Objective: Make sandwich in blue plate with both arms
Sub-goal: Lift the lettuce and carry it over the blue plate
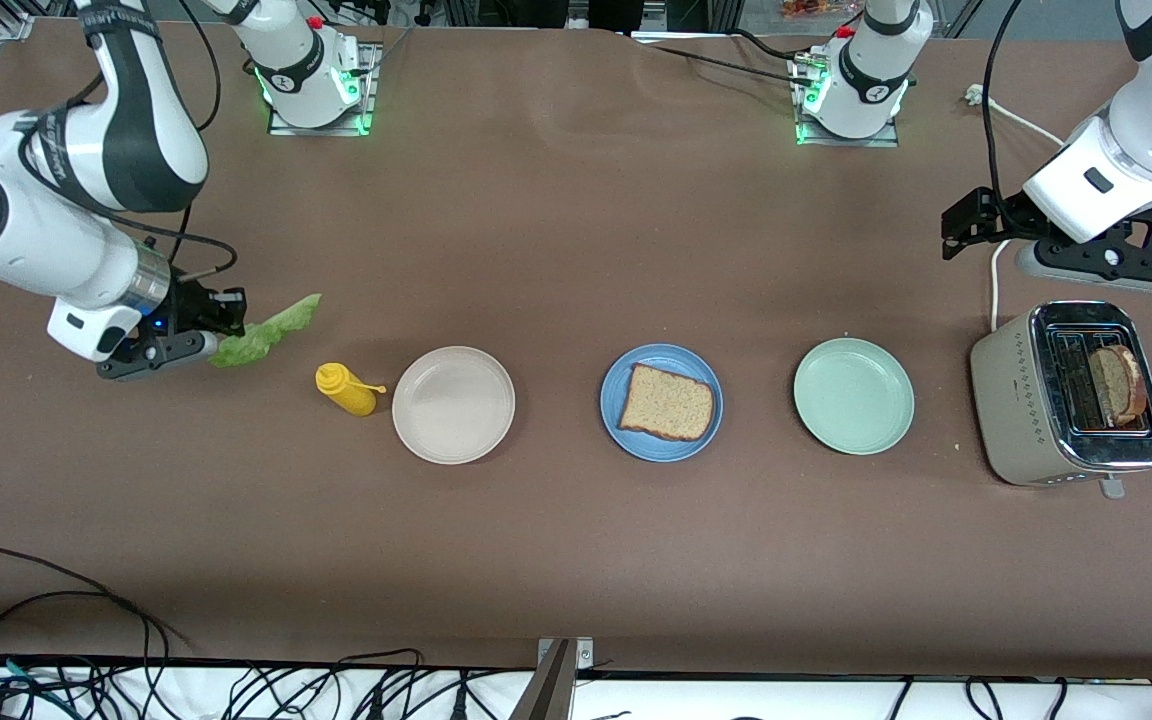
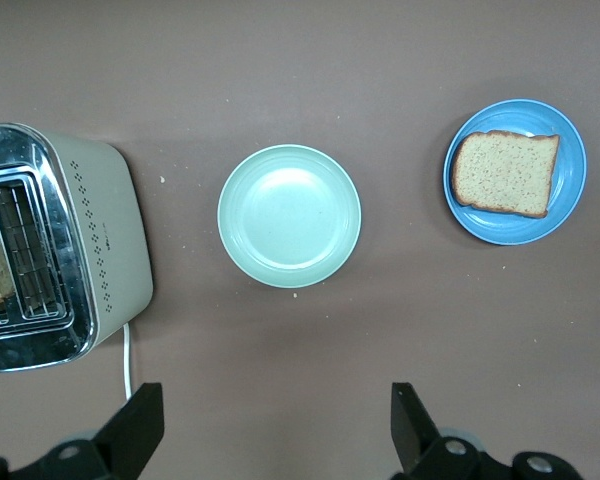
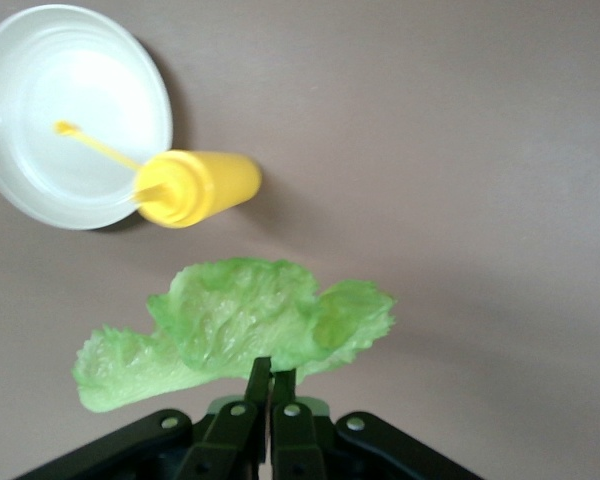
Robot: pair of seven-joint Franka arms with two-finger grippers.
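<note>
The right pincer is pinched tight on the edge of a lettuce leaf. The leaf is thin, crinkly and bright green, and it sticks out from the fingertips. The pincer holds it up over the brown surface at the right arm's end. Close by stands a smooth yellow squeeze bottle with a thin spout. Just beside the bottle is a round cream-white plate with nothing on it.

The left pincer is spread wide and holds nothing. It hangs over the surface near a toaster at the left arm's end. The toaster is a pale box with a shiny metal top, and one brown bread slice stands in its slot.

The blue plate is round and sits in the middle of the row. One square slice of brown bread with a darker crust lies flat on it. A pale green plate sits between the blue plate and the toaster. The plates stand apart, with lots of bare surface around them.
</note>
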